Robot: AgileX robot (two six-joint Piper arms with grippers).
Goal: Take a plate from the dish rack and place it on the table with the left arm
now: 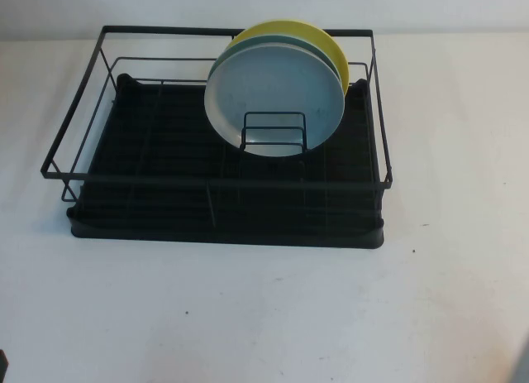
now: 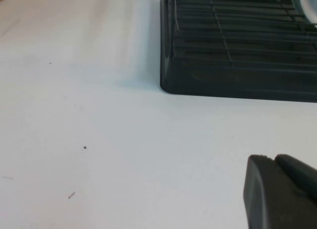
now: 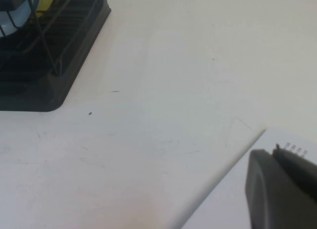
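- The left gripper (image 2: 280,192) is glimpsed at the high view's lower-left corner; whether its fingers are parted cannot be told.
- The plate (image 1: 273,98) is stood frontmost in the dish rack (image 1: 223,184), upper centre (the teal plate (image 1: 326,56) could be dragged along).
- The right gripper (image 3: 282,189) is parked lower right, its fingers likewise unreadable.

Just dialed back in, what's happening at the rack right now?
Nothing is being handled yet. The plate, pale grey-blue, stands upright at the front of a stack in the dish rack, with a teal plate and a yellow plate behind it. The left gripper sits low over the table, short of the rack's near corner and holding nothing. The right gripper is parked off to the rack's right side, also above the table.
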